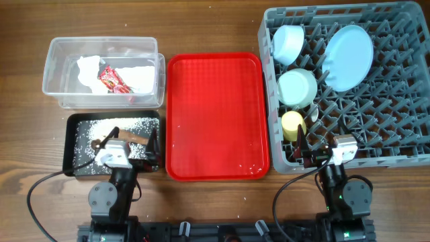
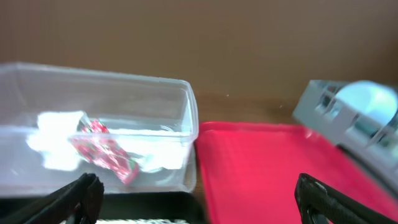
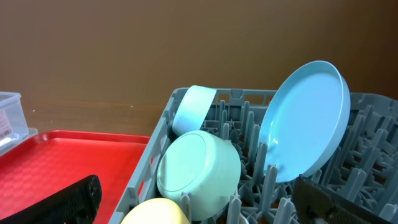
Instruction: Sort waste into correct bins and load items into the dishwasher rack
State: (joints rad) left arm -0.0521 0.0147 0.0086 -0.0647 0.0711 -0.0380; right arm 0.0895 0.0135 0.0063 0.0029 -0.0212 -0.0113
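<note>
Left claw is spread wide, gripping nothing, hanging over the black tray at the near edge of the desk, left side. I see white crumbs scattered in that tray, with the brown stick lying among them. Right claw is spread just as wide and empty, over the near left corner of the dishwasher rack by the desk's right edge. In the rack, the yellow cup is closest to me. Two bowls lie on their sides along the left wall, and the plate stands on edge between pegs. Toward the far left corner, the clear tub holds the tissue and the red wrapper. A red serving tray sits mid-desk between bins and rack.
</note>
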